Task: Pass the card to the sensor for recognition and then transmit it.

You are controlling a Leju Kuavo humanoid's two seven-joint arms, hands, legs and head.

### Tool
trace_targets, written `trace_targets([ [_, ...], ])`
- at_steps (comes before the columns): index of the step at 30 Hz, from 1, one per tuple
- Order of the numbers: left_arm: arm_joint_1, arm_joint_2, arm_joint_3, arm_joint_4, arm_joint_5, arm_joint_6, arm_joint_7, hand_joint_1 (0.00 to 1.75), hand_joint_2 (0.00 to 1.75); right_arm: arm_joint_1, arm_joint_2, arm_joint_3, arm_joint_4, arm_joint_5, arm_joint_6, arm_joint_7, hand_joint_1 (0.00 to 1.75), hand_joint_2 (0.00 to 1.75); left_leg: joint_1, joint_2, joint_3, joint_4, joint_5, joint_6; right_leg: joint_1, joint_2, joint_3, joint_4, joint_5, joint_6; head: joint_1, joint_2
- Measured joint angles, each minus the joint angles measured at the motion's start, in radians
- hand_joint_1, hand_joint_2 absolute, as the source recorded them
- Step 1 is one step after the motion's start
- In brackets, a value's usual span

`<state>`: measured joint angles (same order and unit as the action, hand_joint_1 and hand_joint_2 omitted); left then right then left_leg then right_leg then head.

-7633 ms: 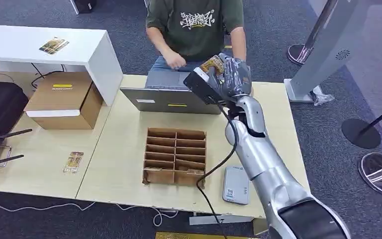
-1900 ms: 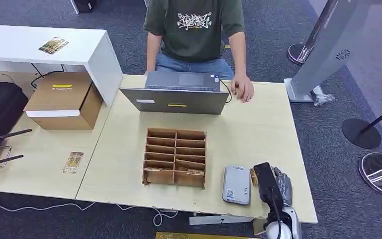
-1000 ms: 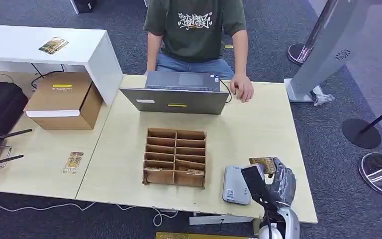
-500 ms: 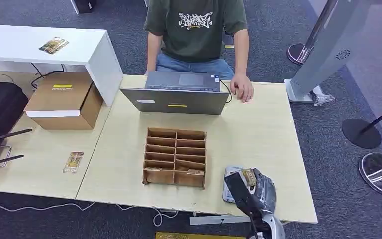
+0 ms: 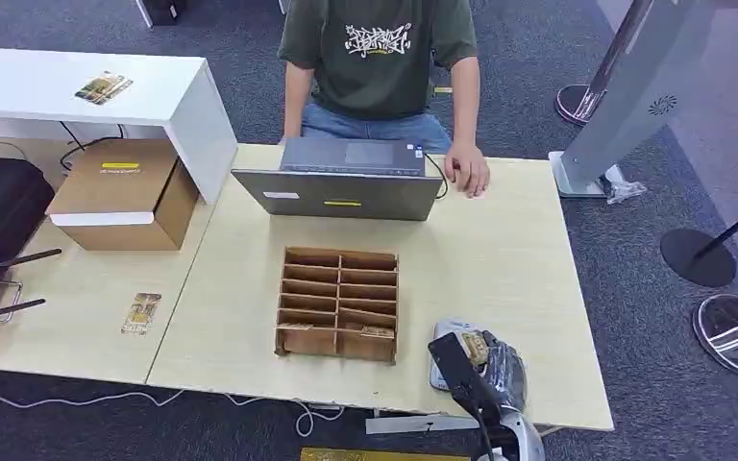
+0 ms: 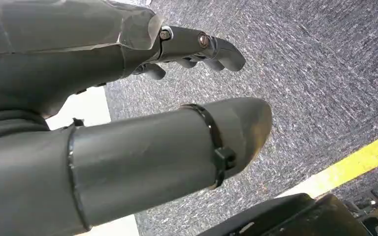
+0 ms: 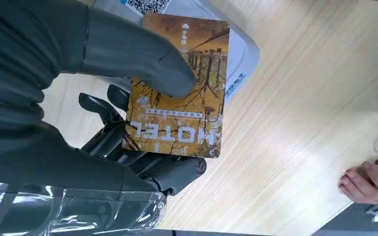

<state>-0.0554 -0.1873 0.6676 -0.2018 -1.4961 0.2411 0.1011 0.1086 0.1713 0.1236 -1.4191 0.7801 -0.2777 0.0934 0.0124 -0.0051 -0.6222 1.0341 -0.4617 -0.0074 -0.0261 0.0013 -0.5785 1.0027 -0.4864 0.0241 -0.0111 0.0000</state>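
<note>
Head view: right hand [image 5: 493, 370] over the grey sensor [image 5: 445, 336] at the counter [image 5: 500, 259] front edge, beside the cardboard rack [image 5: 338, 303]. Left wrist view: left hand [image 6: 128, 98] above carpet, fingers [image 6: 197, 46] apart, holding nothing. Right wrist view: thumb pins the card [image 7: 179, 88] against the fingers [image 7: 103, 105]; amber tree picture, white "HOTEL", held over the sensor, contact unclear.

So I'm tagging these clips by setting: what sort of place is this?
Probably a mock hotel check-in desk in an office or lab: a card printed HOTEL, a grey card reader, a laptop facing a seated person, grey carpet.
</note>
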Motion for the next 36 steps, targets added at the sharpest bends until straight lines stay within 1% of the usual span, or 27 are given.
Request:
trace_targets([
  [5, 0.0, 0.0, 0.0, 0.0, 0.002, 0.006, 0.001, 0.0, 0.0, -0.027, -0.006, -0.014, 0.042, -0.01, 0.008, -0.033, 1.75, 1.75, 0.0, 0.0, 0.0, 0.0, 0.0, 0.0, 0.0, 0.0, 0.0, 0.0, 0.0, 0.0, 0.0, 0.0],
  [11, 0.0, 0.001, 0.0, 0.0, 0.006, 0.011, 0.004, 0.0, 0.0, -0.047, -0.013, -0.024, 0.068, -0.042, 0.038, -0.065, 1.75, 1.75, 0.0, 0.0, 0.001, 0.0, 0.0, 0.0, 0.0, 0.0, 0.0, 0.0, 0.0, 0.0, 0.0, 0.0],
  [20, 0.0, 0.002, 0.0, 0.0, 0.006, 0.014, -0.002, 0.0, 0.0, -0.055, -0.024, -0.031, 0.087, -0.084, 0.063, -0.095, 1.75, 1.75, 0.0, 0.0, 0.001, 0.0, 0.0, 0.0, 0.0, 0.0, 0.0, 0.0, 0.0, 0.0, 0.0, 0.0],
  [25, 0.0, 0.003, 0.0, 0.0, 0.005, 0.014, -0.007, 0.0, 0.0, -0.051, -0.025, -0.034, 0.084, -0.087, 0.063, -0.096, 1.75, 1.75, 0.0, 0.0, 0.001, 0.0, 0.0, 0.0, 0.0, 0.0, 0.001, 0.0, 0.0, 0.0, 0.0, 0.0],
  [29, 0.0, 0.004, 0.0, 0.0, 0.005, 0.014, -0.007, 0.0, 0.0, -0.03, -0.029, -0.034, 0.053, -0.069, 0.079, -0.072, 1.75, 1.75, 0.0, 0.0, 0.001, 0.0, 0.0, 0.0, 0.0, 0.0, 0.001, 0.0, 0.0, 0.0, 0.0, 0.0],
  [31, 0.0, 0.004, 0.0, 0.0, 0.003, 0.014, -0.007, 0.0, 0.0, -0.02, -0.033, -0.034, 0.037, -0.052, 0.1, -0.038, 1.75, 1.75, 0.0, 0.0, 0.001, 0.0, 0.0, 0.0, 0.0, 0.0, 0.001, 0.0, 0.0, 0.0, 0.0, 0.0],
  [34, 0.0, 0.004, 0.0, 0.0, 0.0, 0.013, -0.006, 0.0, 0.0, -0.018, -0.041, -0.03, 0.031, 0.02, 0.109, 0.022, 1.75, 1.75, 0.0, 0.0, 0.001, 0.0, 0.0, 0.0, 0.0, 0.0, 0.001, 0.0, 0.0, 0.0, 0.0, 0.0],
  [36, 0.0, 0.004, 0.0, 0.0, 0.0, 0.011, -0.005, 0.0, 0.0, -0.019, -0.045, -0.027, 0.031, 0.027, 0.11, 0.029, 1.75, 1.75, 0.0, 0.0, 0.001, 0.0, 0.0, 0.0, 0.0, 0.0, 0.001, 0.0, 0.0, 0.0, 0.0, 0.0],
])
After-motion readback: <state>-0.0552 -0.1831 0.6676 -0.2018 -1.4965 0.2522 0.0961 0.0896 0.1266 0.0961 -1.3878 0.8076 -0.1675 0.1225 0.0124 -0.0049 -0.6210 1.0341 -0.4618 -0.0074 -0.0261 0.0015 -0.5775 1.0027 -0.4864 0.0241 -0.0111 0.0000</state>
